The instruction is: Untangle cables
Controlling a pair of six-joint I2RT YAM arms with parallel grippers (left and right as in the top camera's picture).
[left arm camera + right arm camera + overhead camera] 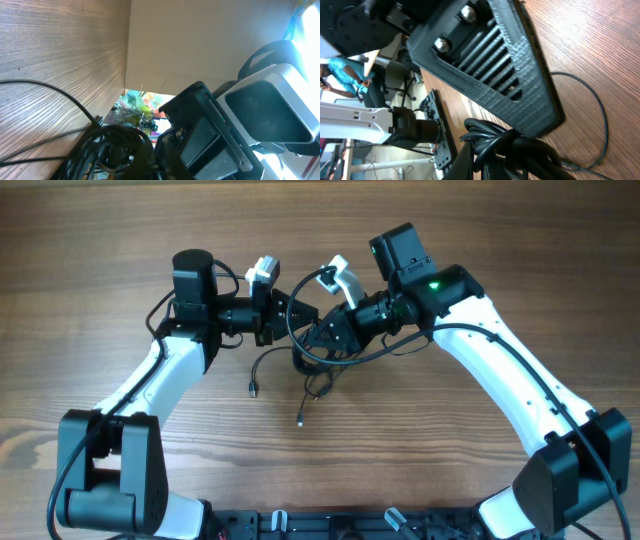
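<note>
Overhead shows left claw (288,317), right claw (322,338) gripping cables (318,383).

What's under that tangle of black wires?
Wooden table shows beneath the cables. Where the left gripper and right gripper meet over the knot, whatever lies underneath is covered.

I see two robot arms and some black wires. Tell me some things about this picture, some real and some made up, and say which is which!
1. The cables are bunched up between the two arms. True.
2. The table is made of glass. False: it has a brown wood grain.
3. A green light glows on the right arm. True.
4. Every plug end is hidden inside the bunch. False: two plug ends stick out from its near side.
5. The cables are bright red. False: they are black.
</note>
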